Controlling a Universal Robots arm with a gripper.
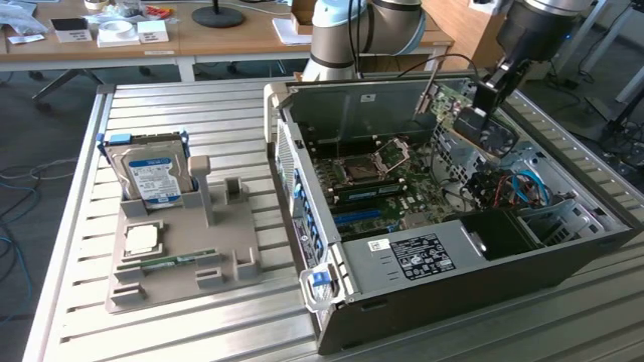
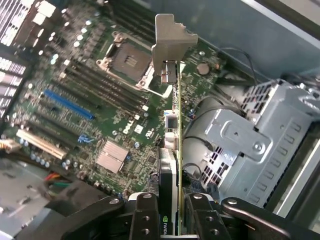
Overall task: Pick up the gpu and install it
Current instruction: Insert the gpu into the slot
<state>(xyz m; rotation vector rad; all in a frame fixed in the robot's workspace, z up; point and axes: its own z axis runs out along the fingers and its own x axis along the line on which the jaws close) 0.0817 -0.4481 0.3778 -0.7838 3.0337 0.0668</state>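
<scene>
Black end effector [image 2: 169, 212] fingers are closed partway onto the gpu [image 2: 173, 165], pinching the thin card by its faces so the wrist view sees it edge-on, with the grey metal bracket [image 2: 170, 44] at the far end. In the exterior view the end effector [image 1: 493, 96] holds the gpu [image 1: 484, 133] tilted in the air inside the open computer case [image 1: 453, 294], above the motherboard [image 1: 387, 192] and close to the case's far wall, touching neither. The step in hand looks like carrying the card toward its seat. Doing it well probably means keeping the pinch firm, turning the card square to the long blue slot [image 2: 68, 104], and keeping it clear of the drive cage [image 2: 250, 142] and loose cables [image 1: 523, 185]. An Nvidia logo [image 2: 165, 226] shows on the card beside the fingers, and white lettering on the motherboard [image 2: 100, 100] looks like Dell. The white-printed sticker [image 1: 418, 256] on the case and the hard drive [image 1: 151, 175] label on the desk [image 1: 201, 324] are too small to read.
</scene>
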